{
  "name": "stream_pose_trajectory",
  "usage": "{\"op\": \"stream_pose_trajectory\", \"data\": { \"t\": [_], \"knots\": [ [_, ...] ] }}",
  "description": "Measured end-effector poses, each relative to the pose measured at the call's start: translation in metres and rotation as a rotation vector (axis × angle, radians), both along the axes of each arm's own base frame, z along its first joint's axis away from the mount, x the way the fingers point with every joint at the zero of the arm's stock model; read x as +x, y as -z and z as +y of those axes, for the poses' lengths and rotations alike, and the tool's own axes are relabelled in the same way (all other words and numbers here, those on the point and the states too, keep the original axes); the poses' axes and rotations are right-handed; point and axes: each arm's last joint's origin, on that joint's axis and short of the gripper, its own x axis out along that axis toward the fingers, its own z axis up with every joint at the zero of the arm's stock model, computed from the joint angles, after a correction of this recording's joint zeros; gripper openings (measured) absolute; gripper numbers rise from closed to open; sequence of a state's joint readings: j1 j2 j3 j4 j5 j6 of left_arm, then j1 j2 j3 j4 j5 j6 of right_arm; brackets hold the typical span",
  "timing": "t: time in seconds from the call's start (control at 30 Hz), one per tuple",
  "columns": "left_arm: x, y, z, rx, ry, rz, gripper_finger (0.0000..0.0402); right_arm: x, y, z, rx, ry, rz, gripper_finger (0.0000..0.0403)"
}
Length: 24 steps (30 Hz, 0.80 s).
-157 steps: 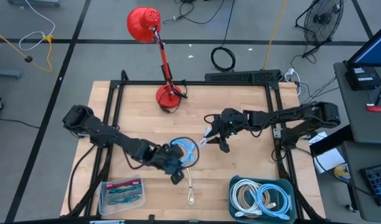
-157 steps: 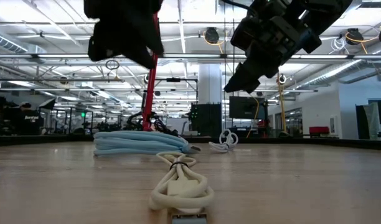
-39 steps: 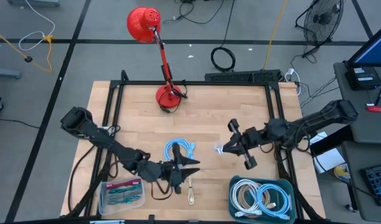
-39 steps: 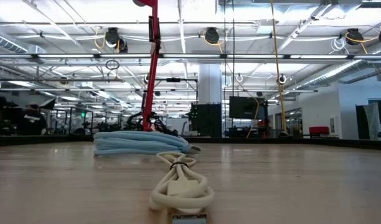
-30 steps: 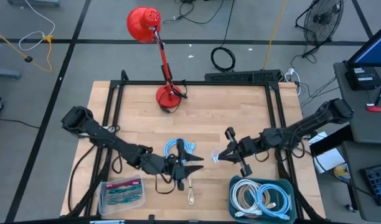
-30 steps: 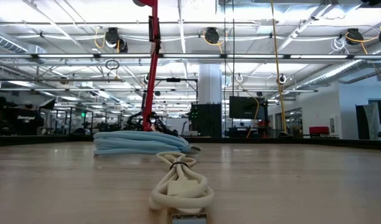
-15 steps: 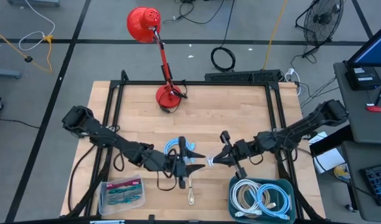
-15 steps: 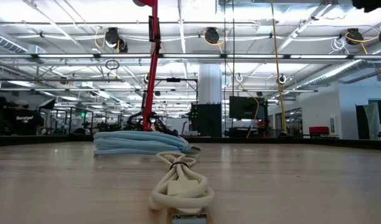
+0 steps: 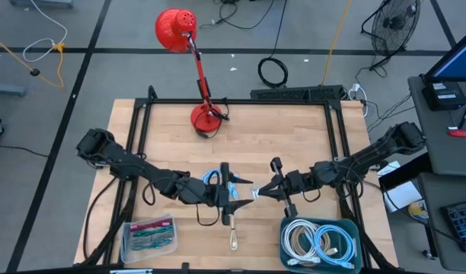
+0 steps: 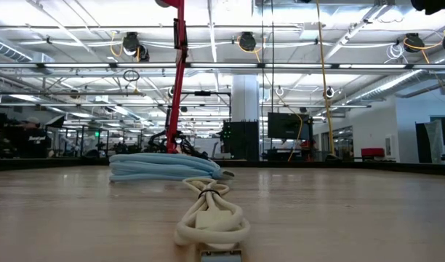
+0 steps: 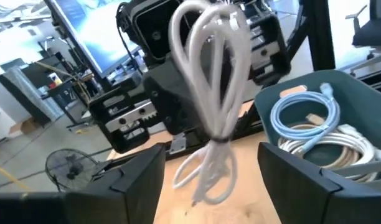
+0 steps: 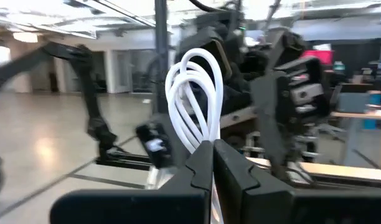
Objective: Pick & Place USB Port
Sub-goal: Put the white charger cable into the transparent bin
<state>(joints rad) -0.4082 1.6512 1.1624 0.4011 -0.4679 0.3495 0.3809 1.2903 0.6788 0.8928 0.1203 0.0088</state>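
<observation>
A white bundled cable [image 9: 256, 194] hangs above the table's middle, with my right gripper [image 9: 265, 192] shut on it; its loops show in the right wrist view [image 12: 192, 93]. My left gripper [image 9: 240, 192] faces it from the table's left. It is open, and its fingers [image 11: 137, 180] stand on either side of the bundle [image 11: 209, 93] without touching it. A blue cable coil [image 9: 218, 181] and a second white cable [image 10: 211, 218] lie on the table below. My right gripper pinches the white bundle [image 12: 206, 142] near its middle between its two shut fingers, coming almost level from the table's right. The loops stick out past the fingertips toward my left gripper. The bundle is lifted clear of the table.
A teal bin [image 9: 353, 228] holding white and blue cables stands at the near right. A clear box [image 9: 149, 236] lies at the near left. A red desk lamp [image 9: 205, 118] stands at the far edge. A black frame [image 9: 339, 164] runs around the table.
My right gripper has carried the white bundle toward the table's near edge, up to my left gripper. My left gripper has shifted a little toward the table's right and far edge, so that the bundle now lies between its fingers.
</observation>
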Motion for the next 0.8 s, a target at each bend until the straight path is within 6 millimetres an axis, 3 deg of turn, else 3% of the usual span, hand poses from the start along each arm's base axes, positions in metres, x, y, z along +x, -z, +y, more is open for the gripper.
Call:
{"op": "stream_pose_trajectory", "data": {
  "t": [0.53,0.67,0.8],
  "knots": [
    [0.004,0.002,0.01,-0.077,0.028,0.016,0.0256,0.007,0.005,-0.009,-0.052,0.08,0.004,0.0],
    [0.005,0.003,0.013,-0.096,0.017,0.025,0.0219,0.006,0.004,-0.009,-0.055,0.083,-0.007,0.0],
    [0.005,0.003,0.013,-0.096,0.016,0.026,0.0152,0.007,0.005,-0.008,-0.058,0.079,0.0,0.0]
  ]
}}
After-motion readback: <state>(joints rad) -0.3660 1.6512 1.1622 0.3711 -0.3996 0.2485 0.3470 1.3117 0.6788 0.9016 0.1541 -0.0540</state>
